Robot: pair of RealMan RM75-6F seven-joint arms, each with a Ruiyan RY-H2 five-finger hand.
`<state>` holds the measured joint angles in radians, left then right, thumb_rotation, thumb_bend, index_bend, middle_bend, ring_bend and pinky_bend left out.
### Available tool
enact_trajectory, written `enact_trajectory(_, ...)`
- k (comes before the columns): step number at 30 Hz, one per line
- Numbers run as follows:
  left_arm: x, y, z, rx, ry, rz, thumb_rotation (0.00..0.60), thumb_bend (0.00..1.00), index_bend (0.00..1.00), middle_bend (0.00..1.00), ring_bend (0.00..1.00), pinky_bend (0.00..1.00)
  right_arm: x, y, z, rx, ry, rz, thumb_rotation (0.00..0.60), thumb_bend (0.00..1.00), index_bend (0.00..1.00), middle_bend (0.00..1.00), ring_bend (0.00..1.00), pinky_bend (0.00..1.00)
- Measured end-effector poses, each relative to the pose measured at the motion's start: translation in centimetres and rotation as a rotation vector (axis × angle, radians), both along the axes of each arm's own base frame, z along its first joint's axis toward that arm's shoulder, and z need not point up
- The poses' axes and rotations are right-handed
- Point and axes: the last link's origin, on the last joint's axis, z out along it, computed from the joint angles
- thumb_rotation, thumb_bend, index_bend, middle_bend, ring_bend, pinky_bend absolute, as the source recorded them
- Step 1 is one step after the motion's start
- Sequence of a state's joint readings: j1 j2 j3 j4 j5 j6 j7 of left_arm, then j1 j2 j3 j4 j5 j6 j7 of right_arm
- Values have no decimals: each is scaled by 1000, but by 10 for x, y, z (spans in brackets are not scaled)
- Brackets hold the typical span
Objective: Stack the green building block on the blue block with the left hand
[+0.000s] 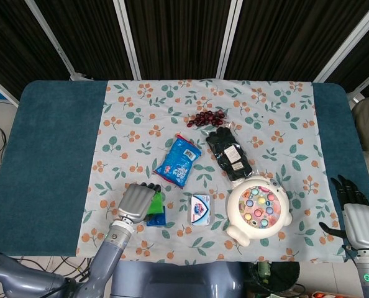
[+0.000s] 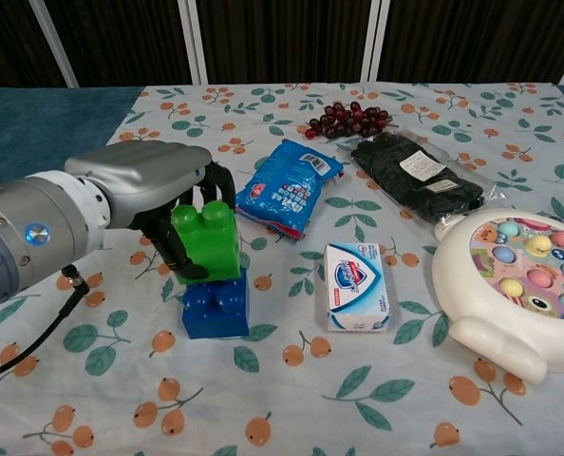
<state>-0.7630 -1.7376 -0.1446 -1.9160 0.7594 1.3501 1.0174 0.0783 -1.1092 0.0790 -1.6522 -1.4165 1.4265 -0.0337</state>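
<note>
The green building block (image 2: 209, 244) stands upright on top of the blue block (image 2: 216, 306), slightly offset to the left. My left hand (image 2: 140, 190) still grips the green block, thumb at its front left and fingers curled behind it. From the head view the left hand (image 1: 135, 202) covers part of the green block; a strip of the green block (image 1: 156, 200) and an edge of the blue block (image 1: 156, 218) show beside it. My right hand (image 1: 359, 218) hangs off the table's right front corner, fingers spread, holding nothing.
A soap bar box (image 2: 359, 286) lies right of the blocks. A blue snack bag (image 2: 290, 186), dark grapes (image 2: 348, 118), a black packet (image 2: 417, 175) and a white fishing toy (image 2: 512, 282) fill the centre and right. The floral cloth (image 2: 92, 380) covers the table.
</note>
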Motion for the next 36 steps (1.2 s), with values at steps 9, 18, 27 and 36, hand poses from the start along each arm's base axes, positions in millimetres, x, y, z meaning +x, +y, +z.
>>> enact_trajectory(9, -2, -2, -8, -16, 5, 0, 600, 417, 578, 528, 451, 560, 0, 0, 0, 2, -5, -3, 600, 108, 0, 0, 0, 190)
enact_trajectory(18, -7, -3, -12, -23, 17, 9, 600, 417, 571, 524, 450, 560, 0, 0, 0, 2, -5, -3, 600, 109, 0, 0, 0, 190)
enact_trajectory(27, -9, -4, -7, -30, 31, -16, 600, 193, 225, 177, 139, 286, 0, 0, 0, 1, 0, 1, 600, 110, 0, 0, 0, 190)
enact_trajectory(36, -6, -5, 4, -32, 11, -24, 600, 90, 0, 0, 0, 53, 0, 0, 0, 1, -3, 1, 600, 111, 0, 0, 0, 190)
